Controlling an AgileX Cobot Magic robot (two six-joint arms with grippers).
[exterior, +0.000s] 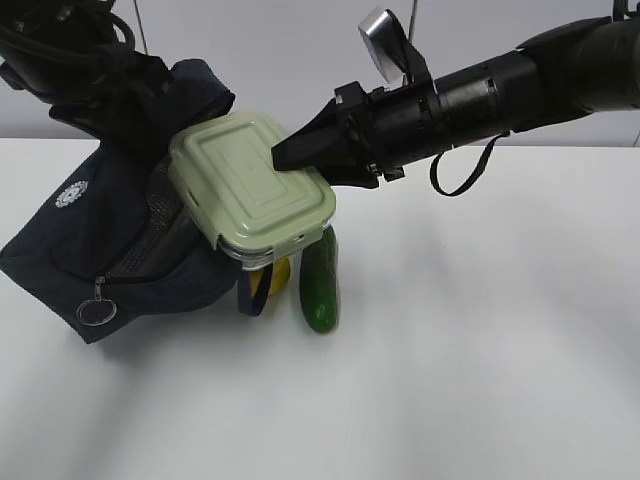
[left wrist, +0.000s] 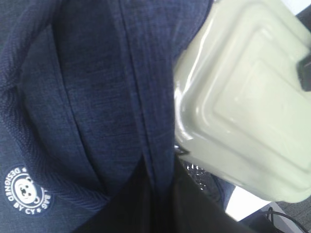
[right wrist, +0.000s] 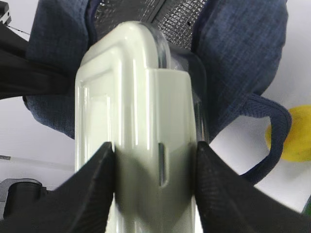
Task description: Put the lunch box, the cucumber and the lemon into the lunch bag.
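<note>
The navy lunch bag point(exterior: 110, 230) lies on its side at the left, mouth facing right. My left gripper point(left wrist: 158, 194) is shut on a fold of its upper rim point(left wrist: 146, 121) and lifts it. The lunch box point(exterior: 240, 180), sage-green lid up, hangs tilted at the mouth, its far end just inside against the silver lining point(right wrist: 175, 24). My right gripper point(right wrist: 155, 155) is shut on the box's near end, and one fingertip point(exterior: 290, 157) lies on the lid. The lemon point(exterior: 277, 275) and the cucumber point(exterior: 321, 280) rest on the table under the box, beside the bag.
On the white table point(exterior: 480, 350), a loose bag handle point(exterior: 255, 295) loops down beside the lemon. The zipper's metal ring pull point(exterior: 97, 311) dangles at the bag's front left. A black strap point(exterior: 465, 170) hangs from my right arm.
</note>
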